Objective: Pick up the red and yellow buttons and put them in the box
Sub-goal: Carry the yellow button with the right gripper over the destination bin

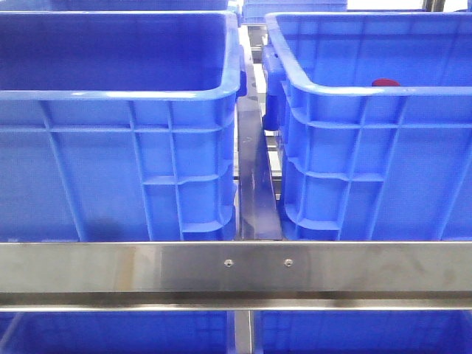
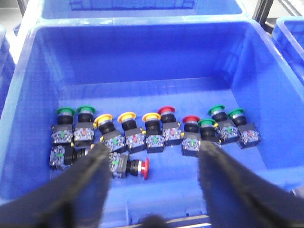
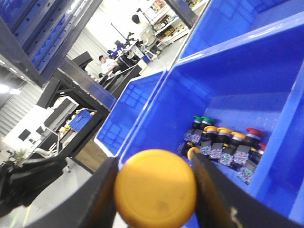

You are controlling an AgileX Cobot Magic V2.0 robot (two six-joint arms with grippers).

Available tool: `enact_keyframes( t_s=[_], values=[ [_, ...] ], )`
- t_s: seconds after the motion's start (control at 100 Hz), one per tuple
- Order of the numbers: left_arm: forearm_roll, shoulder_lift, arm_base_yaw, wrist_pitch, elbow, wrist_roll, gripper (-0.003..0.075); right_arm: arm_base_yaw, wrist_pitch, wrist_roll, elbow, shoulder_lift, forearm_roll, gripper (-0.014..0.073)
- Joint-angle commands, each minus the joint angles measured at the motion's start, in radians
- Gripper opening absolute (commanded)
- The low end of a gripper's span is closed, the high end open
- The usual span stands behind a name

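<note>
Red buttons (image 2: 166, 110) and yellow buttons (image 2: 127, 117) stand in a row on the floor of a big blue crate (image 2: 142, 61). One more red button (image 2: 142, 167) lies on its side. My left gripper (image 2: 154, 149) hangs open above them, holding nothing. My right gripper (image 3: 154, 164) is shut on a yellow button (image 3: 155, 188), raised beside the crate of buttons (image 3: 228, 80). In the front view two look-alike crates stand side by side, the left one (image 1: 118, 92) and the right one (image 1: 369, 92). I cannot tell which is the box. A red dome (image 1: 385, 82) peeks over the right one's rim.
Green buttons (image 2: 84, 110) stand among the red and yellow ones. A steel rail (image 1: 236, 269) crosses in front of the crates, with a metal divider (image 1: 254, 177) between them. Another blue crate (image 3: 128, 109) lies next to the one holding buttons. Racks and people are far behind.
</note>
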Motion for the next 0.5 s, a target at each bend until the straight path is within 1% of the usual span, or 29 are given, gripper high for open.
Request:
enact_keyframes(
  t_s=[0.0,0.1,0.19,0.31,0.49],
  values=[
    [0.002,-0.047,0.003,-0.087,0.012,-0.011,0.0252,-0.007,0.019,-0.031,-0.033,-0.023,0.121,0.0129],
    [0.002,-0.092,0.003,-0.103,0.042,-0.011,0.0104,-0.007,-0.024,-0.057,-0.033,-0.023,0.122,0.0129],
    [0.002,-0.105,0.003,-0.105,0.055,-0.011,-0.0022,-0.007,-0.104,-0.109,-0.034,-0.023,0.123,0.0129],
    [0.002,-0.105,0.003,-0.101,0.056,-0.011,-0.0019,-0.007,-0.253,-0.209,-0.034,-0.023,0.150,0.0129],
    [0.002,-0.105,0.003,-0.103,0.056,-0.011,-0.0019,-0.007,-0.482,-0.341,-0.075,-0.023,0.150,0.0129]
  ],
)
